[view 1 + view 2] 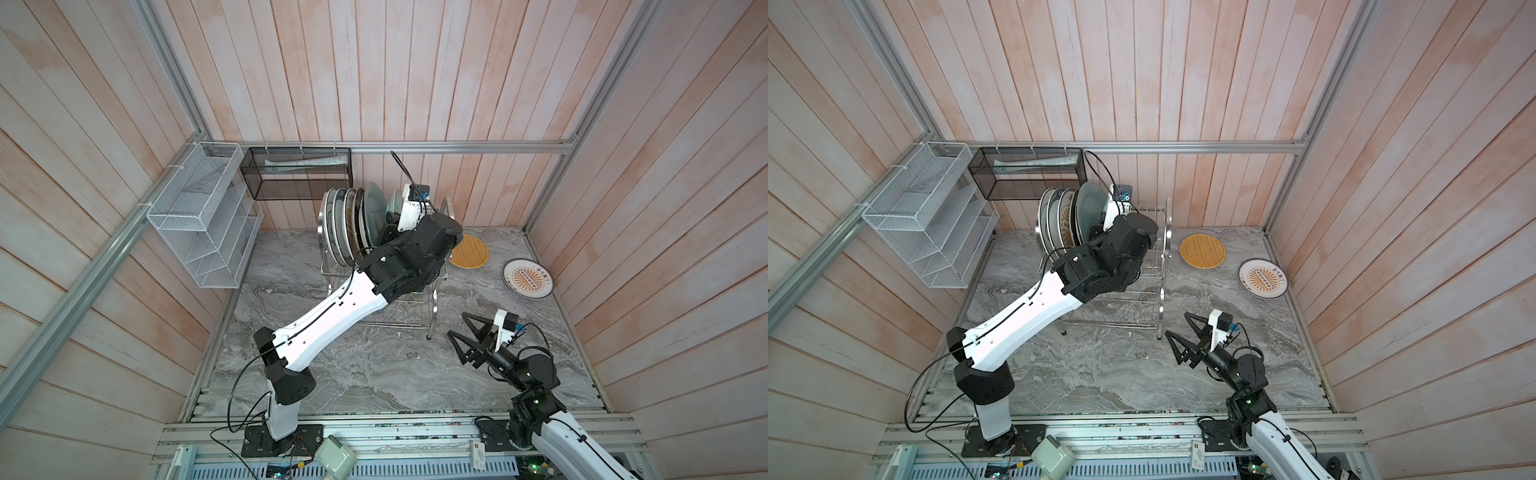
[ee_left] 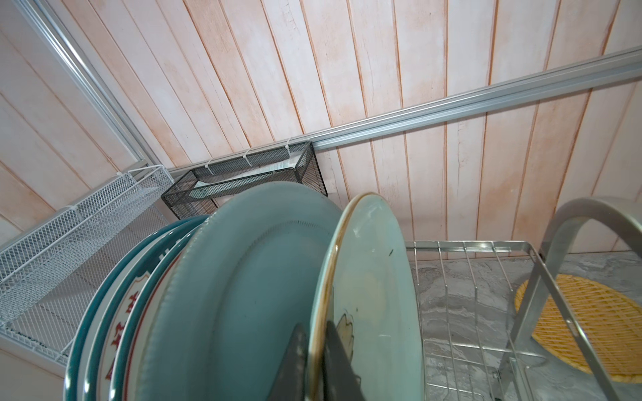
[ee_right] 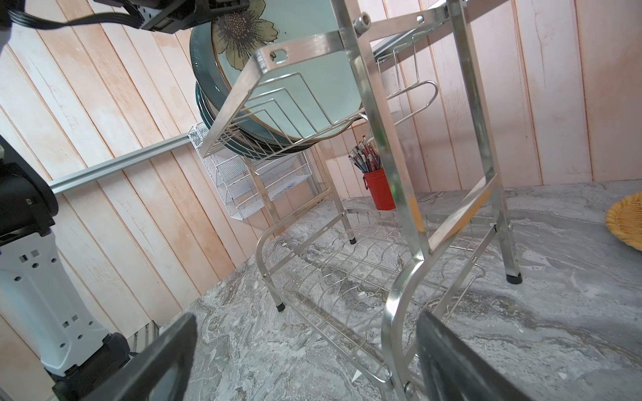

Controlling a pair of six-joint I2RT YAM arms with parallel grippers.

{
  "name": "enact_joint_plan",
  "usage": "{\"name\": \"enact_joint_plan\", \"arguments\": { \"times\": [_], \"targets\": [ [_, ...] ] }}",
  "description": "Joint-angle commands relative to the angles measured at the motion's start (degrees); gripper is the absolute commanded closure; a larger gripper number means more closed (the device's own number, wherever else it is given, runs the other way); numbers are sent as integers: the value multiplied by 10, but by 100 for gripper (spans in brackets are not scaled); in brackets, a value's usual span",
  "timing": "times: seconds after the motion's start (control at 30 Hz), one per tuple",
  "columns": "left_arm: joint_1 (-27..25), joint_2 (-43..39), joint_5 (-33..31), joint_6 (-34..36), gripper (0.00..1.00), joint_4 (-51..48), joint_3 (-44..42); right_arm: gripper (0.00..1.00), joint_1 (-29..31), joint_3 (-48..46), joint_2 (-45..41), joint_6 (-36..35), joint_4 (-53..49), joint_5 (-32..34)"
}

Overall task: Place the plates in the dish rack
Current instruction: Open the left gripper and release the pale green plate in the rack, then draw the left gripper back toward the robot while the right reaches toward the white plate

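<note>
Left end effector (image 2: 314, 364) is clamped on the rim of the pale green plate (image 2: 375, 277), stood upright in the dish rack (image 2: 587, 208) at the centre. If it is released between prongs badly, the plate could be tipped against the grey-blue plate (image 2: 250, 277). At lower right, the right end effector (image 1: 456, 325) is held spread and empty.

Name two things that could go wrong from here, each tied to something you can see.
1. The left gripper pinches only the rim of the pale green plate, which stands close beside the grey-blue plate. Released unseated, it may tip and knock its neighbour.
2. The racked plates crowd one end of the dish rack's upper tier, and the lower tier is bare. A nudge could rock it.
</note>
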Motion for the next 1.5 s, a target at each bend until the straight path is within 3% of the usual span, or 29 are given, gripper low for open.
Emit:
{"name": "enact_joint_plan", "arguments": {
  "times": [0.0, 0.97, 1.2, 1.47],
  "targets": [
    [-2, -20, 42, 5, 80, 35, -27, 2, 4, -35, -3, -4, 16, 4],
    [6, -73, 47, 2, 54, 38, -50, 2, 5, -34, -1, -8, 13, 5],
    [8, -109, 126, -47, 45, -21, -11, 2, 5, -35, -12, -7, 5, 12],
    [22, -230, 280, -64, 39, -41, -73, 2, 5, 38, -96, 30, -81, -12]
  ]
}}
